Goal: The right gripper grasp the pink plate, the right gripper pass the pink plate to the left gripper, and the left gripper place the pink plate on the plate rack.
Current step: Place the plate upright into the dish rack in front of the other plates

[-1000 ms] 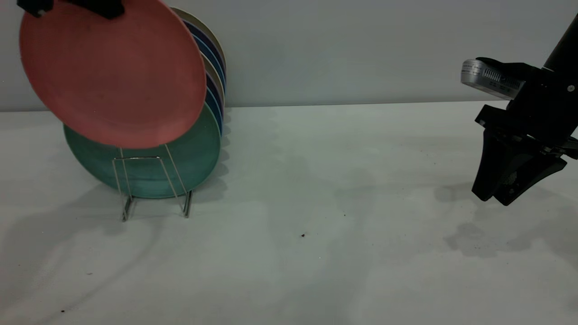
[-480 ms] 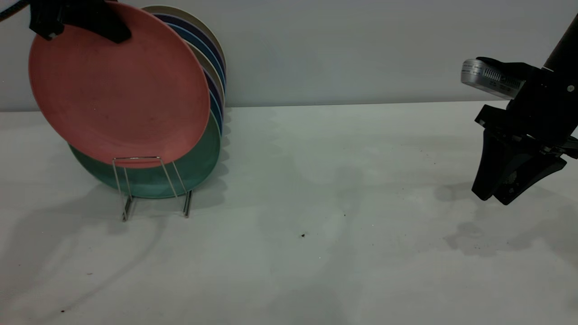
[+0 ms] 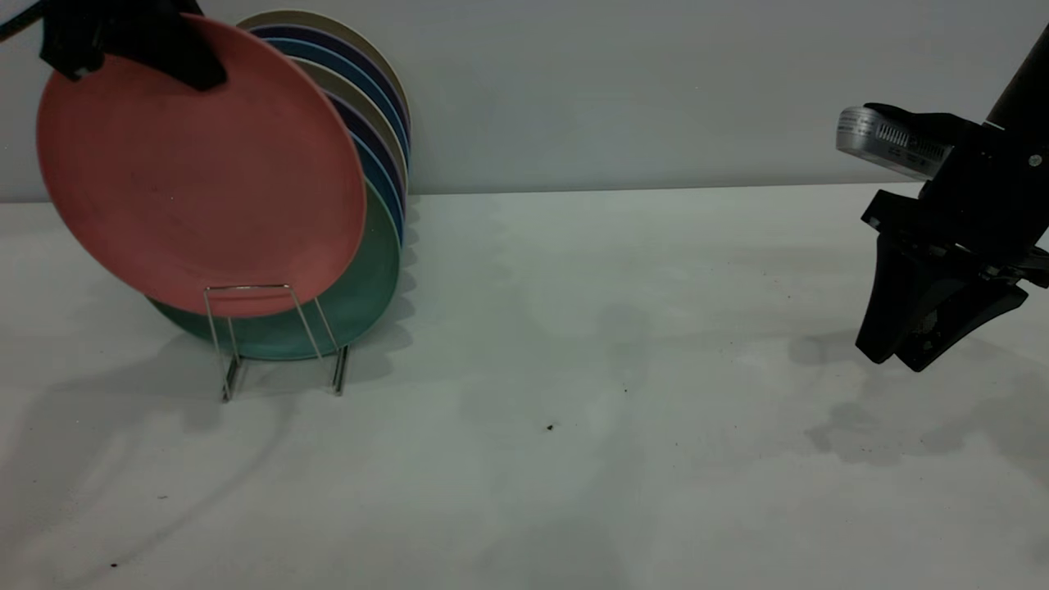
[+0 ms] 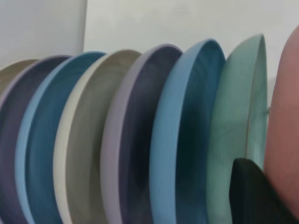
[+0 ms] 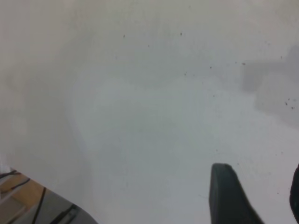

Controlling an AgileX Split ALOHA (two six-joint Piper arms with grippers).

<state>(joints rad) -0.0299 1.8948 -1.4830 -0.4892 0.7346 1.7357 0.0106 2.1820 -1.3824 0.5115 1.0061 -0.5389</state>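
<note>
The pink plate (image 3: 197, 168) is held up on edge at the front of the plate rack (image 3: 274, 340), in front of the teal-green plate (image 3: 361, 287); its lower rim sits behind the front wire loop. My left gripper (image 3: 123, 41) is shut on the plate's top rim at the upper left. In the left wrist view one black finger (image 4: 254, 196) lies against the pink plate (image 4: 285, 140), beside the teal-green plate (image 4: 233, 135). My right gripper (image 3: 901, 356) hangs open and empty at the far right above the table; its wrist view shows bare table between the fingertips (image 5: 224, 186).
Several blue, purple and beige plates (image 3: 373, 106) stand in the rack behind the teal one, also shown in the left wrist view (image 4: 117, 140). The white table (image 3: 574, 369) lies between rack and right arm. A wall stands behind.
The pink plate, held by my left gripper, has come down and shifted slightly left, its lower rim now behind the rack's front loop. The right arm has not moved.
</note>
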